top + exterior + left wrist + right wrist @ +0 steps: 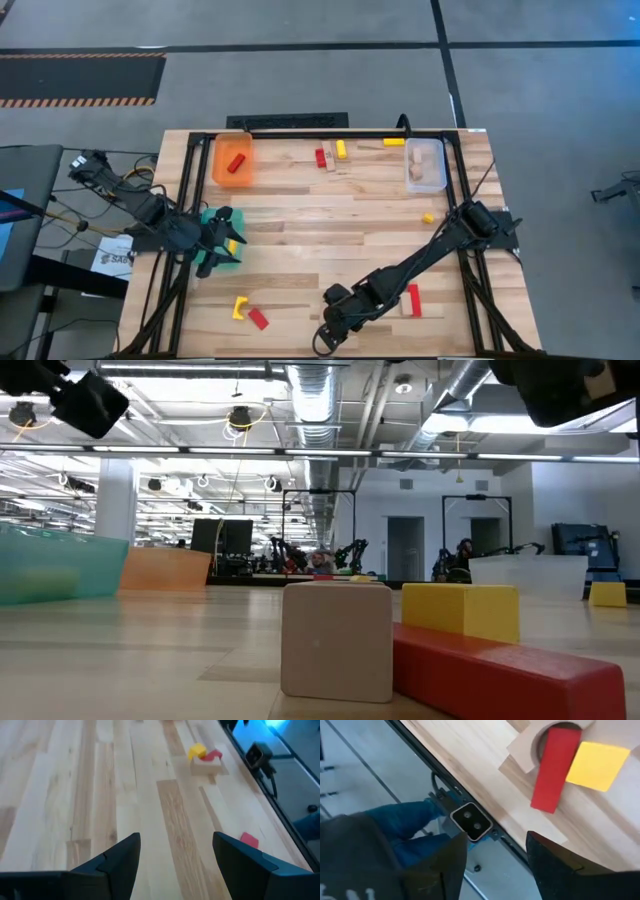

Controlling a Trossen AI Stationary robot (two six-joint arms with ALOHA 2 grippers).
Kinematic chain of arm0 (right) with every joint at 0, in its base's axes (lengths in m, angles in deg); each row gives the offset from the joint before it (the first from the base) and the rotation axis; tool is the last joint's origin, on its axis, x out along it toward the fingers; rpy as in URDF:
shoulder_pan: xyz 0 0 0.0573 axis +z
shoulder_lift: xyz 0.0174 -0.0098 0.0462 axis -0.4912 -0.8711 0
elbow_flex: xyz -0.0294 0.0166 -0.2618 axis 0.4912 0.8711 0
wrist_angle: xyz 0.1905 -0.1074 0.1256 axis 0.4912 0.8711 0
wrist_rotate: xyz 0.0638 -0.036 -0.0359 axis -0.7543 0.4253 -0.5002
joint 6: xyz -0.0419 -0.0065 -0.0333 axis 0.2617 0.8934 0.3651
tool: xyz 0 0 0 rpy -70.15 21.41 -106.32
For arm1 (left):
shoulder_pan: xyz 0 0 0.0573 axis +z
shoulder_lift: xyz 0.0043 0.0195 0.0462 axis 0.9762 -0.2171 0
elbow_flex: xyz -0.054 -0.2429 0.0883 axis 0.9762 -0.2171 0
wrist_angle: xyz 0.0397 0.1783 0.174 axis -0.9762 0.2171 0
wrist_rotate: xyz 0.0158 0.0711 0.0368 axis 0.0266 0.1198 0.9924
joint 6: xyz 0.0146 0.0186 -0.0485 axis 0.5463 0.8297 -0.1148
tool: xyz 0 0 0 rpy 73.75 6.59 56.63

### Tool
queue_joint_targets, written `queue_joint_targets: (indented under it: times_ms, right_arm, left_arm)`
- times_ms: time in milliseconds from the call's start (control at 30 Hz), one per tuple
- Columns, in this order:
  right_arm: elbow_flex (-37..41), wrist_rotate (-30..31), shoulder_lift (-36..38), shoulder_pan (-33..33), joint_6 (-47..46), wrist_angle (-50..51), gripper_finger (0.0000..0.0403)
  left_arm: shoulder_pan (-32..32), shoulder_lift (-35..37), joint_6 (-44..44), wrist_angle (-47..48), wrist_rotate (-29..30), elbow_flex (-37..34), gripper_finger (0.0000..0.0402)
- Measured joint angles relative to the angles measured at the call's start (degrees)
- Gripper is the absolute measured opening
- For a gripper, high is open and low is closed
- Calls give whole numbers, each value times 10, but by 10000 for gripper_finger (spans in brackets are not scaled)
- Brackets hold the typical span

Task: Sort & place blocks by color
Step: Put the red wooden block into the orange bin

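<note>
- Wooden table (330, 215) carries the blocks, spread in several places, and three bins.
- Orange bin (232, 160) stands at the far left corner, and one red block (237, 164) lies inside it.
- Clear bin (425, 165) stands at the far right corner, with pale blocks (422, 160) inside.
- Teal bin (222, 252) is at the left edge, mostly hidden under the left gripper (222, 240); a yellow block (232, 246) shows there, but I cannot tell if it lies in the bin.
- Left gripper has its fingers (122, 862) spread apart with nothing between them in the wrist view.
- Right gripper (330, 318) is low at the near edge of the table, with its fingers (555, 865) spread and holding nothing.
- Near it, seen from the right wrist, a red bar (555, 770) lies against a pale arch block (525, 750), and a yellow cube (597, 765) touches the bar.
- Another red bar (413, 298) lies beside the right arm, with a pale block touching it.
- Between the two far bins lie a red block (321, 157) and a yellow one (341, 149), and a yellow bar (394, 142) is near the clear bin.
- One small yellow block (428, 217) lies alone on the right side.
- At the near left lie a yellow piece (239, 307) and a red piece (258, 319), close to each other.
</note>
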Motion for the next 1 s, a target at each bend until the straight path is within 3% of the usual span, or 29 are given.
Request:
queue_joint_targets:
  times_ms: [367,633,1000]
  right_arm:
    - [0,40,0,1,-121,-1,189]
    - [0,24,-35,3,-109,-2,161]
    - [0,26,-38,1,-101,59,161]
  left_arm:
    - [48,0,51,-57,-18,0,235]
    - [61,0,59,-53,-66,0,235]
    - [61,-4,59,-53,-72,0,235]
